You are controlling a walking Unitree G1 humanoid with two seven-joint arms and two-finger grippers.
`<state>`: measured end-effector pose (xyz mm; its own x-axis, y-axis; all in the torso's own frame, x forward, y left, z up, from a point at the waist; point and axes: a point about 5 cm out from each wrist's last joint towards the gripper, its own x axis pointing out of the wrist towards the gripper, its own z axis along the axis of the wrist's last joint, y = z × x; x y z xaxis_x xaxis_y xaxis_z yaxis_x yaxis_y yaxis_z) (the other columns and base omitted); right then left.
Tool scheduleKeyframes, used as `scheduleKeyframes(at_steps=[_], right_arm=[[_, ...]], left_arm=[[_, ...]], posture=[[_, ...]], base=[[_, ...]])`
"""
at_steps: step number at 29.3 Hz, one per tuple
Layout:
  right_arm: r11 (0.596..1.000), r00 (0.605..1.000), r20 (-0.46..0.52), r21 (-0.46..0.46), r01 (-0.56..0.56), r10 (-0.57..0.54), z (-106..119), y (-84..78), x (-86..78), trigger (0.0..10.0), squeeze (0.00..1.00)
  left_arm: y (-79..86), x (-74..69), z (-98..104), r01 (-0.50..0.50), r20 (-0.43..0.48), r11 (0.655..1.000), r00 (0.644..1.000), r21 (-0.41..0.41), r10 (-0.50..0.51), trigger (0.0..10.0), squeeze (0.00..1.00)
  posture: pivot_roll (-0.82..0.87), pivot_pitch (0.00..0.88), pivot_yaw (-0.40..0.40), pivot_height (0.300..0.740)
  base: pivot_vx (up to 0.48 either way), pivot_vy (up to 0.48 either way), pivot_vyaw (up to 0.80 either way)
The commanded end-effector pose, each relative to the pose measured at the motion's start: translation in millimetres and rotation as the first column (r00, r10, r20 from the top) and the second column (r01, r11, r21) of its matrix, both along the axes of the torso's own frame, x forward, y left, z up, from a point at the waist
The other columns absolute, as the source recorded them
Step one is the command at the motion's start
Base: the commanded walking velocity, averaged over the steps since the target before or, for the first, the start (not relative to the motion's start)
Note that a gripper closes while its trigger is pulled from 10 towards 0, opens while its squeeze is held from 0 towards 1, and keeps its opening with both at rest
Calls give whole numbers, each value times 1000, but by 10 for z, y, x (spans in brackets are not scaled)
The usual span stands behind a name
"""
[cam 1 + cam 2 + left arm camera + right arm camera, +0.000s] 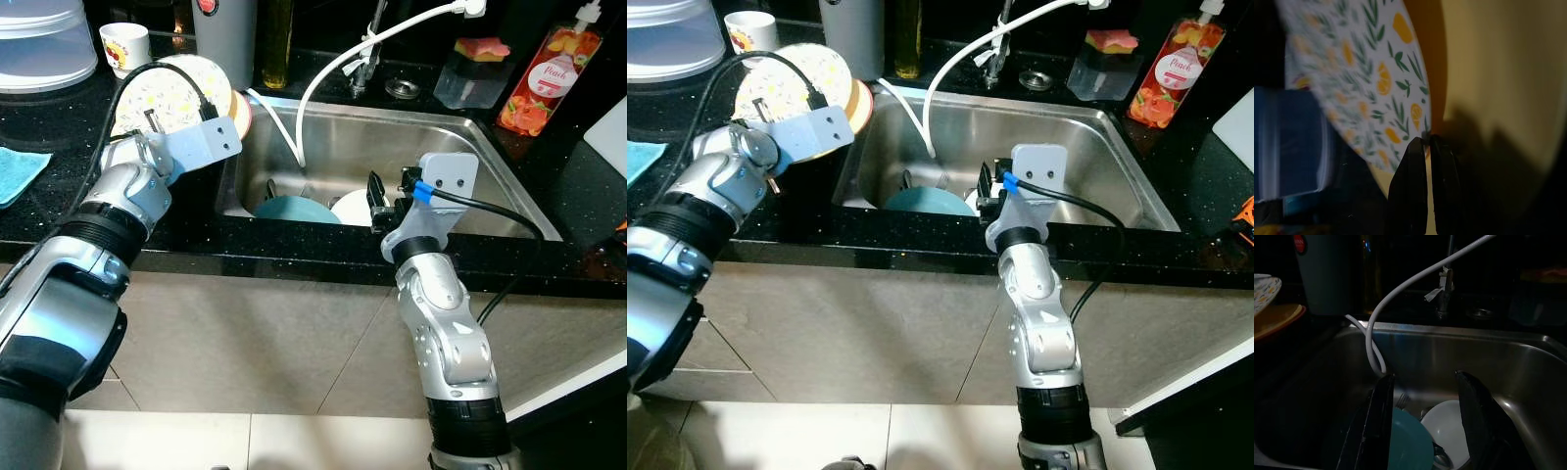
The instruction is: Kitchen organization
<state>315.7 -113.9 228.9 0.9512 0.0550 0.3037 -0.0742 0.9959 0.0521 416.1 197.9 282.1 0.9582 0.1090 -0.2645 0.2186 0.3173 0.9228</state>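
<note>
My left gripper is shut on the rim of a white plate with a lemon and leaf print, held tilted over the black counter just left of the sink. Right behind it lies an orange-rimmed plate. My right gripper stands open at the sink's front edge, nothing between its fingers. Below it in the sink lie a teal plate and a white bowl.
A white hose curves from the tap down into the sink. On the counter stand a mug, a grey canister, a clear container, a sponge box and a peach bottle. A blue cloth lies far left.
</note>
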Motion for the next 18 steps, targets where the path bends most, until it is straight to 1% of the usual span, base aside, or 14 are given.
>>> scheduleKeyframes(at_steps=[1, 2, 3, 4, 6, 8, 9, 10, 11, 13, 14, 15, 17, 18], right_arm=[[1000, 1000, 0, 9, 16, -16, -8, -36, 8, 10000, 0], [1000, 1000, 0, 9, 16, -16, -8, -37, 8, 10000, 0], [1000, 1000, 1, 9, 16, -16, -6, -37, 7, 10000, 0], [1000, 1000, 1, 9, 16, -16, -6, -37, 7, 10000, 0], [1000, 1000, 1, 9, 16, -16, -4, -38, 7, 10000, 0], [1000, 1000, 1, 8, 16, -16, -4, -39, 7, 10000, 0], [1000, 1000, 1, 8, 16, -16, -4, -39, 7, 10000, 0], [1000, 1000, 1, 8, 16, -16, -2, -38, 6, 10000, 0], [1000, 1000, 1, 7, 16, -16, -2, -39, 6, 10000, 0], [1000, 1000, 1, 7, 16, -16, -2, -40, 6, 10000, 0], [1000, 1000, 1, 6, 17, -17, -2, -40, 6, 10000, 0], [1000, 1000, 1, 6, 17, -17, -2, -40, 6, 10000, 0], [1000, 1000, 1, 6, 17, -17, -3, -40, 6, 10000, 0], [1000, 1000, 1, 6, 17, -17, -3, -41, 5, 10000, 0]], left_arm=[[-16, 18, 134, 11, 81, 1000, 997, 26, -13, 10000, 0], [-55, 24, 187, 40, 125, 999, 991, 36, -44, 10000, 0], [-124, 29, 290, 68, 201, 996, 977, 53, -77, 10000, 0], [-124, 29, 290, 68, 201, 996, 977, 53, -77, 10000, 0], [-188, 27, 377, 95, 249, 994, 963, 44, -103, 10000, 0], [-238, 22, 448, 125, 305, 990, 942, 58, -137, 10000, 0], [-238, 22, 448, 125, 305, 990, 942, 58, -137, 10000, 0], [-274, 18, 472, 147, 325, 987, 932, 68, -161, 10000, 0], [-335, 11, 503, 185, 358, 979, 911, 89, -205, 10000, 0], [-445, -2, 525, 250, 385, 962, 882, 111, -273, 10000, 0], [-475, -5, 528, 265, 396, 956, 870, 123, -293, 10000, 0], [-475, -5, 528, 265, 396, 956, 870, 123, -293, 10000, 0], [-569, -20, 539, 317, 420, 937, 837, 148, -350, 10000, 0], [-594, -26, 546, 329, 427, 931, 828, 156, -364, 10000, 0]], posture=[[228, 75, -73, 740], [225, 75, -74, 740], [225, 75, -74, 740], [225, 75, -74, 740], [223, 76, -75, 740], [223, 76, -75, 740], [223, 76, -75, 740], [220, 77, -77, 740], [220, 77, -77, 740], [220, 77, -76, 740], [219, 77, -76, 740], [219, 77, -76, 740], [218, 75, -75, 740], [218, 75, -75, 740]], base=[[0, 0, 0], [0, 0, 0], [0, 0, 0], [0, 0, 0], [0, 0, 0], [0, 0, 0], [0, 0, 0], [0, 0, 0], [0, 0, 0], [0, 0, 0], [0, 0, 0], [0, 0, 0], [0, 0, 0], [0, 0, 0]])
